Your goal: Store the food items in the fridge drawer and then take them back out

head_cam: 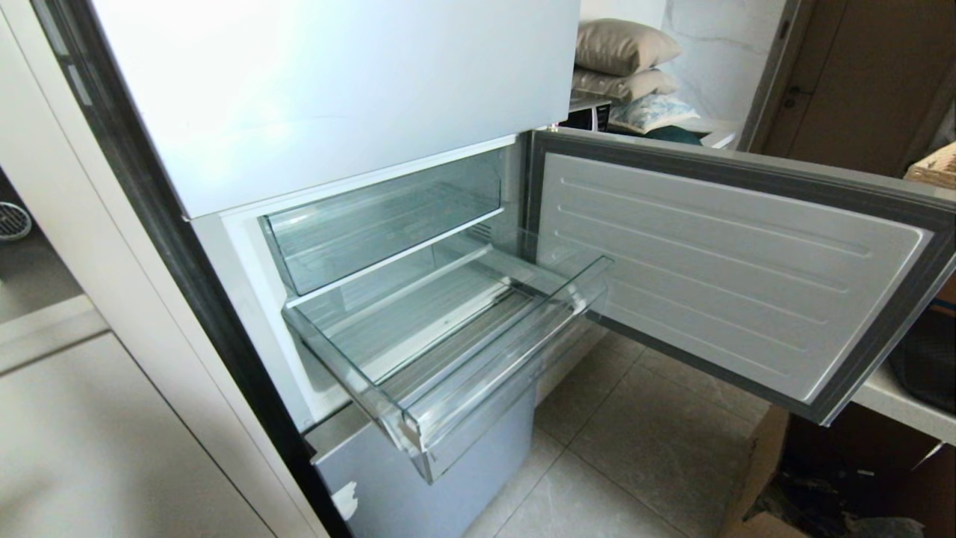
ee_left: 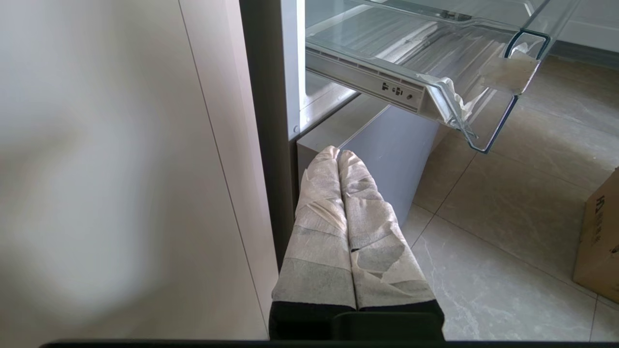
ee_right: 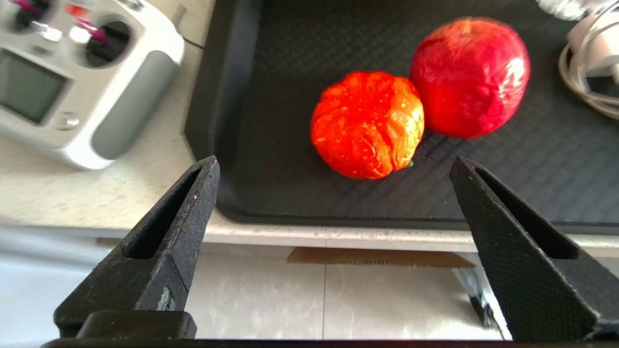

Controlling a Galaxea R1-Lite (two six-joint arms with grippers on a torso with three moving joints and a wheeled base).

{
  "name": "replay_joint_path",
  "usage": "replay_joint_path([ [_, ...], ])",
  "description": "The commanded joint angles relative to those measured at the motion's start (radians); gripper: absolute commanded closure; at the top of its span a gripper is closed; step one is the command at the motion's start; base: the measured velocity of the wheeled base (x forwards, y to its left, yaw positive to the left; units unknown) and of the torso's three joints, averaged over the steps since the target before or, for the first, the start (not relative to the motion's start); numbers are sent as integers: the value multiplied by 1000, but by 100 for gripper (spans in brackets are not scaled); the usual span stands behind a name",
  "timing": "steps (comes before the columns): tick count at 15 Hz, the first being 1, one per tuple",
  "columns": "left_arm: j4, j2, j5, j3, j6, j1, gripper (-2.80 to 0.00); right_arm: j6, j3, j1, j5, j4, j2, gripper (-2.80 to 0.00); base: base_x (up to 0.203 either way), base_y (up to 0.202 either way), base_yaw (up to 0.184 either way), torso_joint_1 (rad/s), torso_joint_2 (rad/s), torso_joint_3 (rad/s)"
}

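A ribbed orange-red food item [ee_right: 367,125] lies on a black tray [ee_right: 271,96], touching a smooth round red fruit [ee_right: 469,77]. My right gripper [ee_right: 333,162] is open and empty. It hangs in front of the counter edge, and its fingertips [ee_right: 208,169] stop short of the orange-red one. The clear fridge drawer [head_cam: 508,359] is pulled out and empty; the left wrist view shows its corner [ee_left: 435,53]. My left gripper [ee_left: 338,152] is shut with nothing in it, its tape-wrapped fingers low beside the fridge base. Neither arm shows in the head view.
The fridge door [head_cam: 732,276] swings open to the right of the drawer. A second clear bin [head_cam: 373,217] sits above it and a blue-grey panel [head_cam: 448,463] below. A grey remote controller [ee_right: 72,82] sits beside the tray, and a white cable [ee_right: 590,63] lies on the tray. A cardboard box [ee_left: 599,237] stands on the floor.
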Motion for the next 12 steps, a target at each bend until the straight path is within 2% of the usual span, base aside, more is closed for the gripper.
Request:
replay_joint_path([
  [1,0,2,1,0,0,0,0,1,-63,0,3,12,79,-280,0,0,0,0,0,0],
  [6,0,2,1,0,0,0,0,-19,-208,1,2,18,210,-280,0,0,0,0,0,0],
  [12,0,2,1,0,0,0,0,-43,-288,0,-3,13,298,-280,0,0,0,0,0,0],
])
